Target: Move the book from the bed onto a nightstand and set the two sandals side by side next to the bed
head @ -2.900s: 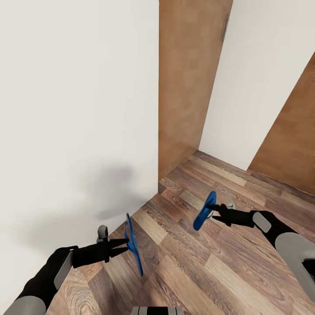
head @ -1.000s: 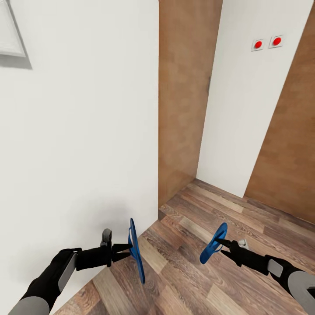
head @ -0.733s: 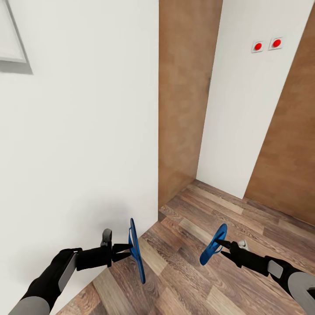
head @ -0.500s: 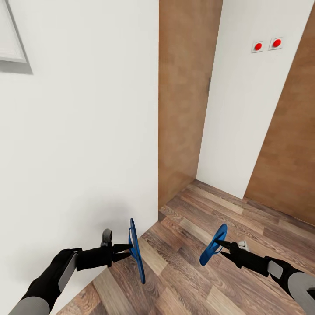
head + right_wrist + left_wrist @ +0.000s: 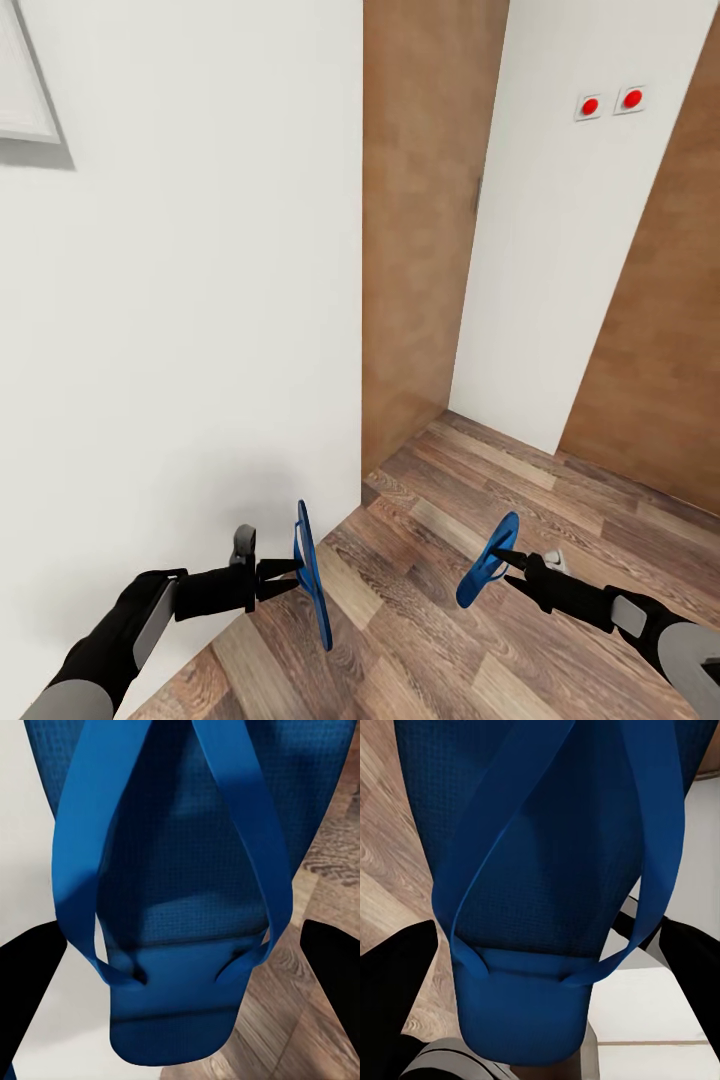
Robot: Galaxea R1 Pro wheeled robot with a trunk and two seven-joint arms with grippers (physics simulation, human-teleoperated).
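Each pincer pinches one flat bright blue thin-soled sandal on edge above the wood-plank floor [image 5: 430, 640]: left pincer [image 5: 285, 579] on the left sandal [image 5: 311, 588], right pincer [image 5: 505, 563] on the right sandal [image 5: 487, 572]. The left sandal hangs just beside the plain white wall [image 5: 180, 300]; turning the base could scrape it loose.

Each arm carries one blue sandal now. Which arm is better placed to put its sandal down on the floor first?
Right, probably. The right end effector holds its sandal over open wooden floor, while the left end effector and its sandal hang beside the white wall.
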